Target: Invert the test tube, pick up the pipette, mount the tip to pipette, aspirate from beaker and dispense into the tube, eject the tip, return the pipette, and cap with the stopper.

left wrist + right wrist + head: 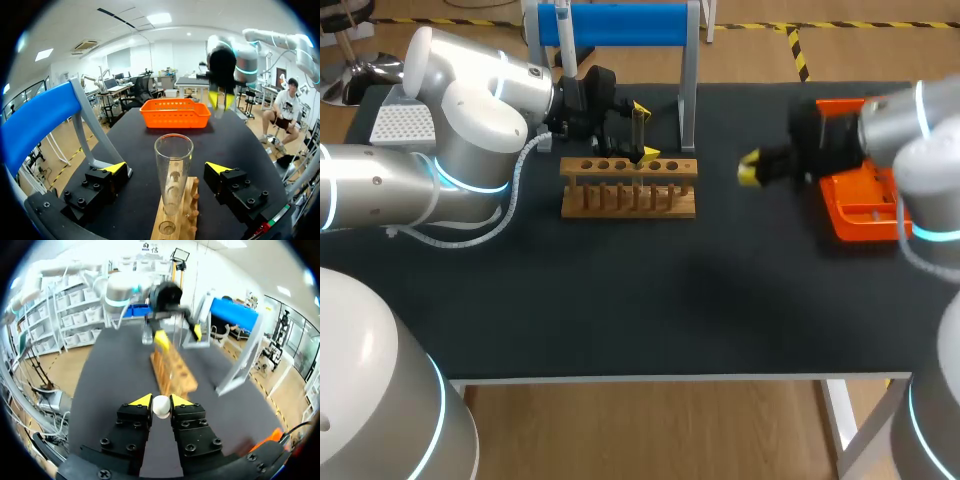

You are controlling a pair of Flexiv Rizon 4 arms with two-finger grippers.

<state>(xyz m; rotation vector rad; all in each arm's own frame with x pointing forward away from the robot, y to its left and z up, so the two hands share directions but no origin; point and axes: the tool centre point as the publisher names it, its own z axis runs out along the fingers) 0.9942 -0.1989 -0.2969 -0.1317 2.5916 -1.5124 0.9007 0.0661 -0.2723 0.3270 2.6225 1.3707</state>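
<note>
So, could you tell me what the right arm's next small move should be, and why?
Probably carry the stopper across to above the test tube. The right gripper is shut on it, away from the rack, while the tube stands upright there, mouth open and uncapped, between the open fingers of the left gripper.

The test tube (172, 172) stands upright in a hole of the wooden rack (629, 186), between the left gripper's (645, 130) spread fingers and touching neither. A stand (620, 25) is behind the rack. Right of the rack, apart from it, the right gripper (748, 168) pinches a stopper (161, 406); the basket (860, 215) lies farther right.
</note>
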